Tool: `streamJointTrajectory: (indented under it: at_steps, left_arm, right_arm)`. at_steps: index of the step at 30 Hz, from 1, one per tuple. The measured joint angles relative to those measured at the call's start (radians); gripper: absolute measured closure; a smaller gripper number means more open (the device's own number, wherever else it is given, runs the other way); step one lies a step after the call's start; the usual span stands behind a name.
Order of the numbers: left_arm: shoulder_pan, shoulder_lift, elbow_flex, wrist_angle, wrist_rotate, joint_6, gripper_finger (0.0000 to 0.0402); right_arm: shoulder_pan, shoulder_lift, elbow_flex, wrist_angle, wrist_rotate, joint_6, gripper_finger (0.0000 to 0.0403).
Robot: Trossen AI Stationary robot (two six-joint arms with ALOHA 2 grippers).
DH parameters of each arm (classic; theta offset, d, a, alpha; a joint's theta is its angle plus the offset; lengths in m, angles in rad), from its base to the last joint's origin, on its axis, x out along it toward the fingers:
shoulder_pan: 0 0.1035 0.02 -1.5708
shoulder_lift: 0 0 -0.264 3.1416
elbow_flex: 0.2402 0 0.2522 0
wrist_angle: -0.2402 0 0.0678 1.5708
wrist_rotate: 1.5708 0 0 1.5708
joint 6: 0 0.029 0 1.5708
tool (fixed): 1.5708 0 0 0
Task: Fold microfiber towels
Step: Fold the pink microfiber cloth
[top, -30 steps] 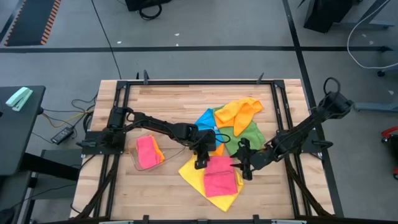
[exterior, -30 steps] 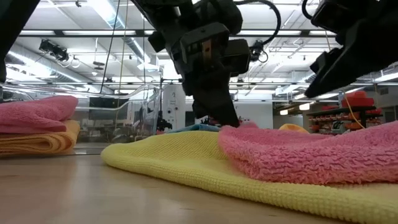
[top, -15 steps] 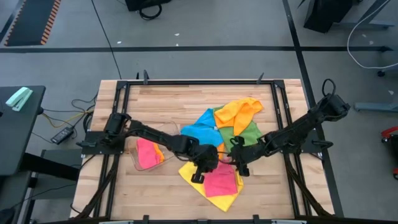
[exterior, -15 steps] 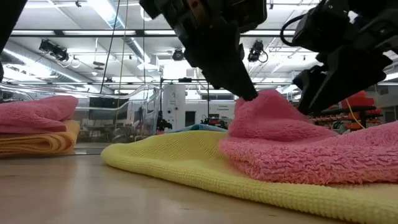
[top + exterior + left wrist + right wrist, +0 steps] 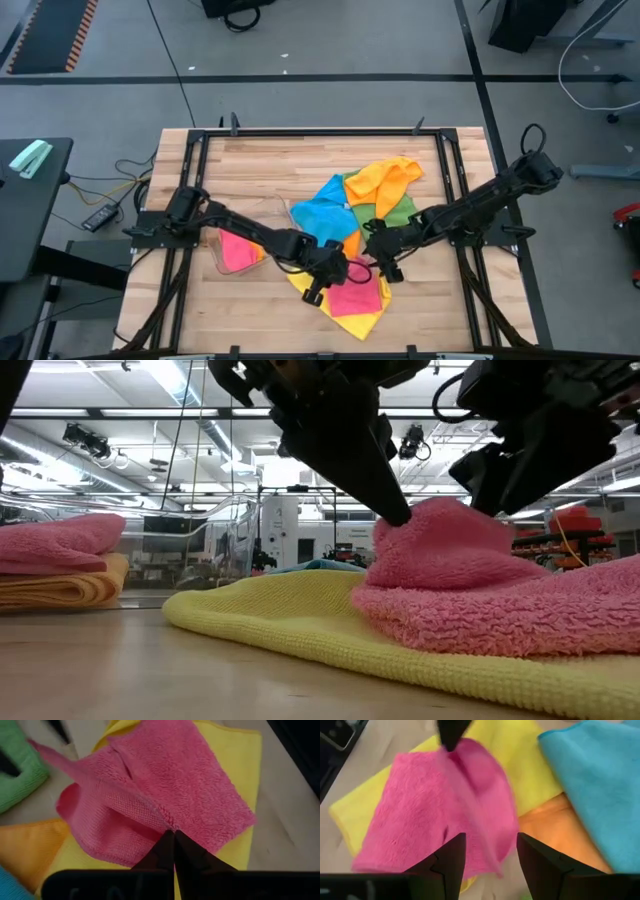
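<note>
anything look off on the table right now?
Only the unfolded heap: blue towel, orange towel and green towel overlap crookedly mid-table. The left gripper pinches the pink towel, which lies on the yellow towel. No damage visible.

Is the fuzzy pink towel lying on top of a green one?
No, the fuzzy pink towel lies on a yellow microfiber towel; the green towel sits farther off in the heap.

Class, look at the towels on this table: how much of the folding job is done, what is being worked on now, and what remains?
Done: a folded pink and orange stack sits in the clear tray. In hand: the left gripper is shut on the pink towel, lifting its edge; the right gripper hangs open beside it. Left: the yellow, blue, green and orange towels lie unfolded.
</note>
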State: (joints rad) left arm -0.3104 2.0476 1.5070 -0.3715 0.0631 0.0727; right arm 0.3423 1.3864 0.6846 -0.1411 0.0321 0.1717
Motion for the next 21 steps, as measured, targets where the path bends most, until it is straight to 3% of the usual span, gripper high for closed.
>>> streamJointTrajectory:
  at_steps: [7,12,17,21]
  left_arm:
    - [-0.009,0.0,0.0,0.0,0.001,0.002,0.037]
    - [-0.009,0.0,0.0,0.0,0.001,-0.008,0.0379]
    - [-0.009,0.0,0.0,0.0,0.001,-0.009,0.039]
    - [-0.009,0.0,0.0,0.0,0.001,-0.009,0.0382]
  right_arm:
    - [0.023,0.074,-0.001,0.042,-0.069,-0.023,0.0218]
    - [0.054,0.128,-0.001,0.039,0.016,-0.045,0.0225]
    - [0.069,0.134,-0.001,0.047,0.02,-0.013,0.0274]
    - [0.073,0.105,-0.001,0.05,0.024,-0.006,0.0348]
